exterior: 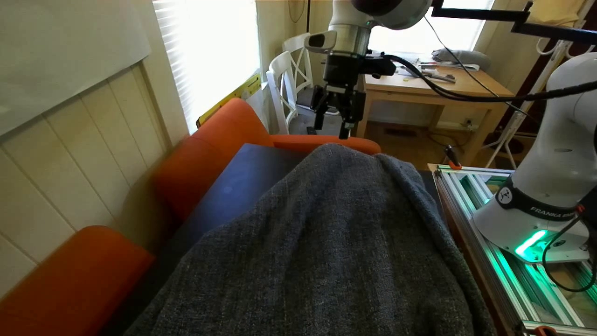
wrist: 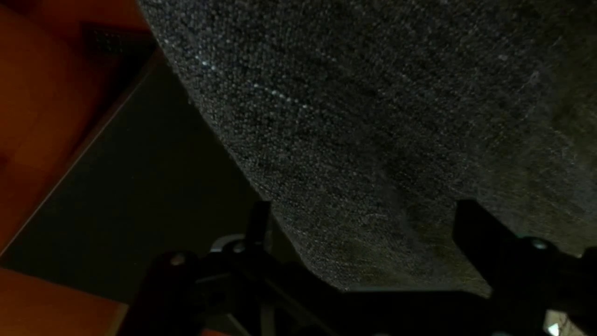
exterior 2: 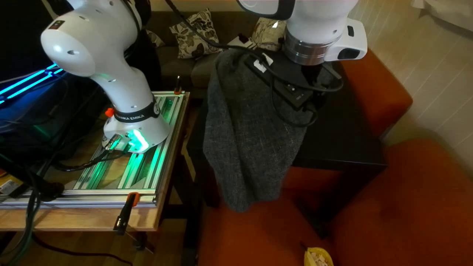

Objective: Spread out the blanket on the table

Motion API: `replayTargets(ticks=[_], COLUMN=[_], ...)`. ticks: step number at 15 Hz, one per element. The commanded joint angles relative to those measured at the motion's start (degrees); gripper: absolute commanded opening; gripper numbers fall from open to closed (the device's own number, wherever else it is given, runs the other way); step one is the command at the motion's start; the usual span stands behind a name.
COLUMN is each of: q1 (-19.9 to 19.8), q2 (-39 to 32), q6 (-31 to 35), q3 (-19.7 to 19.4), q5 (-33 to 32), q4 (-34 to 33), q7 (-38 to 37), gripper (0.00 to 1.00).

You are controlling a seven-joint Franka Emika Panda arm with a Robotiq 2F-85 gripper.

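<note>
At left in an exterior view, orange cushions [exterior: 79, 275] sit beside a long uncovered strip of tabletop [exterior: 231, 186], ground that, I judge, is left to fill. At center, my jaws hang spread, pinching nothing, above the blanket [exterior: 322, 247], seemingly toward its far end; in the wrist view one shows against its slanting edge and its mate over the weave, a stance that looks meant for a pinch there, though whether either touches I cannot tell. At right, a clamp [exterior: 454, 165] bites the corner of the metal frame [exterior: 482, 247] under my base [exterior: 517, 233], presumably so that a hard tug shifts the blanket and not me. The blanket covers the tabletop's middle and most of the side nearest my base, a tail drooping over one end above an orange seat [exterior 2: 240, 240]. Dark grey, nubbly and flecked with paler threads, it runs off on a diagonal at left, swells into soft lengthwise ridges at center and finishes at right in a thick fold.
</note>
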State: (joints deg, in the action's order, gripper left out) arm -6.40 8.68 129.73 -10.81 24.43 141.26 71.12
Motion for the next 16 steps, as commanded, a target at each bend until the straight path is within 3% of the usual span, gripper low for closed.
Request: replayTargets(ticks=[1,8,13,16], q1=[1.08,5.67,3.72,2.45], q2=[-1.22,-11.13,-19.70,-23.37], q6=[0.25,2.83,6.41,5.35], q3=[0.06,4.83,7.33,7.25], q5=[0.22,1.89,-1.87,-6.76], q4=[-0.72,-7.53,-15.80,-19.84], q7=[2.02,14.26,15.59,14.05], gripper=[1.00,1.00,1.00,1.00])
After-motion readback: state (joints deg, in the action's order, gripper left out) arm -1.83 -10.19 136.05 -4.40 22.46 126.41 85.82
